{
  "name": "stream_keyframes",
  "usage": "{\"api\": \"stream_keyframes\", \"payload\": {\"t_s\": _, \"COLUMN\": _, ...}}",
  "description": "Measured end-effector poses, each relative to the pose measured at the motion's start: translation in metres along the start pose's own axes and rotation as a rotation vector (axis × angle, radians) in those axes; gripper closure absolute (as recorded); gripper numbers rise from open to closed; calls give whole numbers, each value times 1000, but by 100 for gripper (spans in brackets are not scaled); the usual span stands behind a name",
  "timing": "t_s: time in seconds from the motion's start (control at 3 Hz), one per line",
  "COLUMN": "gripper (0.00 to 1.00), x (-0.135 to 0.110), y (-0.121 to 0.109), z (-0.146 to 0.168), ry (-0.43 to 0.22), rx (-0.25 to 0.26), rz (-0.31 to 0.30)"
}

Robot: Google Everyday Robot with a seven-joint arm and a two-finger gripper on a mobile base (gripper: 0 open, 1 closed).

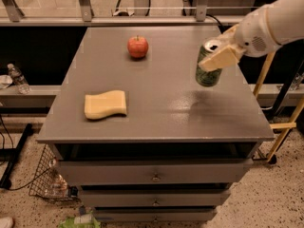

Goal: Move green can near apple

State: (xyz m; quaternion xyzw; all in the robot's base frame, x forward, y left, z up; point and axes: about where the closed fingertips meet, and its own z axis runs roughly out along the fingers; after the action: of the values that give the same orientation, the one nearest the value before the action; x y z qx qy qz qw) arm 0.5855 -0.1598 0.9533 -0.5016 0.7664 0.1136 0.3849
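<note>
Green can (207, 76) is clamped in end effector (214, 56) over right side of grey surface (156, 113), lifted clear w/ its shadow below, slightly tilted. Apple (137, 47) sits toward the back, well apart from can. Yellow sponge (105, 104) lies front left.

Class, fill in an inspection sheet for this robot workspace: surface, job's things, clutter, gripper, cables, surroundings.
Surface: grey table over a stack of drawers.
Job's things: apple sits at the far middle; green can is to its right, tilted and raised off the surface, with its shadow below.
Clutter: yellow sponge lies front left.
Gripper: gripper is at the right side, fingers shut on the green can.
Cables: dark cable beyond the table's far edge.
Surroundings: water bottle on the left ledge; wire basket on the floor, left; yellow frame at right.
</note>
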Motion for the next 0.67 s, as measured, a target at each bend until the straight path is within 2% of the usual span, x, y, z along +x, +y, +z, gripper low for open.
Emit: {"api": "stream_keyframes", "payload": {"t_s": 0.67, "gripper": 100, "x": -63, "y": -19, "z": 68, "ry": 44, "rx": -100, "rz": -70}}
